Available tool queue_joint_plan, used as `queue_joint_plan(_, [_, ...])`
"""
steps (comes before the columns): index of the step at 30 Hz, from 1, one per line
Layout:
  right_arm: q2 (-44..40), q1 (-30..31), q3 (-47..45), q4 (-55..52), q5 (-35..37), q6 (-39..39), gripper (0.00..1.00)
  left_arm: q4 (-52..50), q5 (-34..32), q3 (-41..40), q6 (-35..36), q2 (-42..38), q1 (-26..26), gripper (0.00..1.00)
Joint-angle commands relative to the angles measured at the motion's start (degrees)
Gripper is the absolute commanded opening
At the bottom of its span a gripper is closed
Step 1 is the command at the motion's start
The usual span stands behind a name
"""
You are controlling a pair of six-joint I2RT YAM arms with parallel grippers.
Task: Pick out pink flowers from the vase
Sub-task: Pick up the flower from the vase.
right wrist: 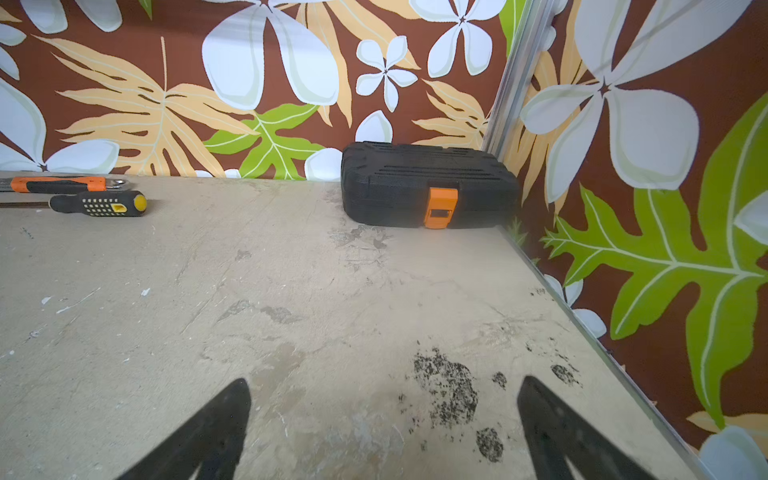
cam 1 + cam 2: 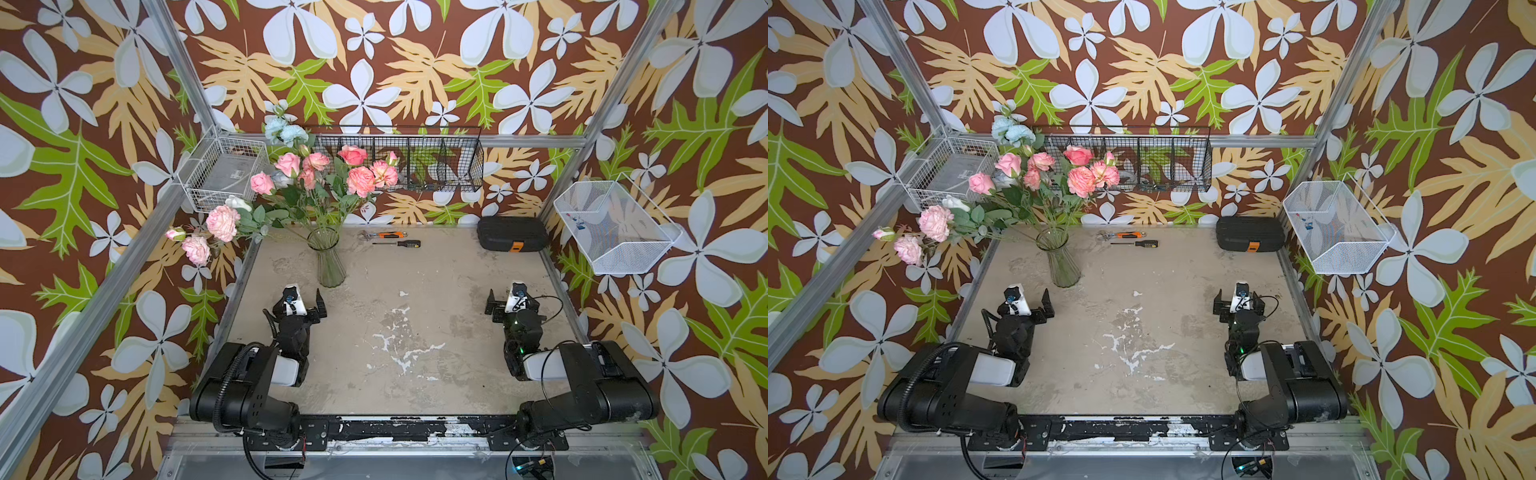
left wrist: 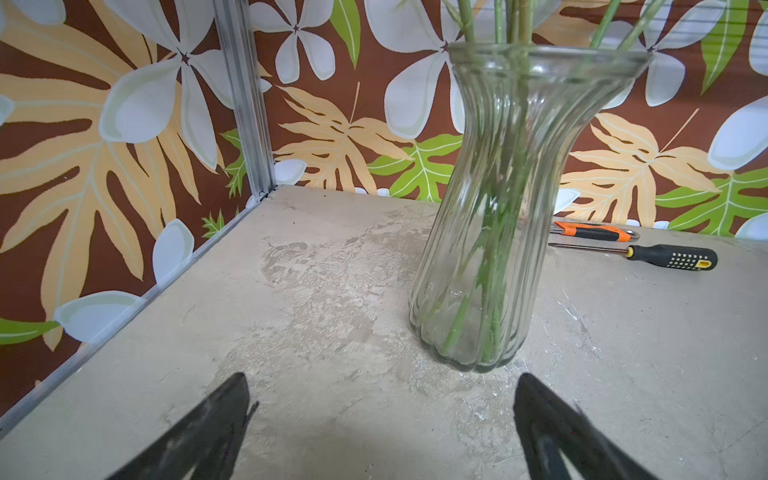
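The ribbed clear glass vase (image 2: 331, 262) (image 2: 1064, 262) stands at the table's far left, with green stems inside it (image 3: 494, 232). Above its rim spread the pink flowers (image 2: 360, 180) (image 2: 1080, 181), and more pink blooms (image 2: 222, 222) droop out to the left past the table edge. My left gripper (image 2: 297, 300) (image 3: 382, 380) is open and empty, low over the table just in front of the vase. The right gripper (image 2: 514, 298) (image 1: 385, 382) is open and empty too, over the right side of the table, facing the back wall.
Pale blue blooms (image 2: 284, 131) and a white rose (image 2: 239, 203) share the vase. An orange-handled wrench (image 2: 388, 235) and a screwdriver (image 2: 401, 243) lie right of the vase. A black case (image 2: 512, 239) sits at the back right. Wire baskets (image 2: 226, 174) (image 2: 615, 228) and a black wire shelf (image 2: 415, 162) hang on the walls.
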Motion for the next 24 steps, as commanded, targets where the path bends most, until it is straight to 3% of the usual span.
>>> queue_joint_plan(1, [-0.13, 0.09, 0.36, 0.50, -0.06, 0.19, 1.00, 1.07, 0.76, 0.14, 0.53, -0.02, 0.03, 1.00])
queue_joint_plan(24, [-0.21, 0.07, 0.36, 0.28, -0.01, 0.19, 1.00, 0.08, 1.81, 0.51, -0.88, -0.09, 1.52, 1.00])
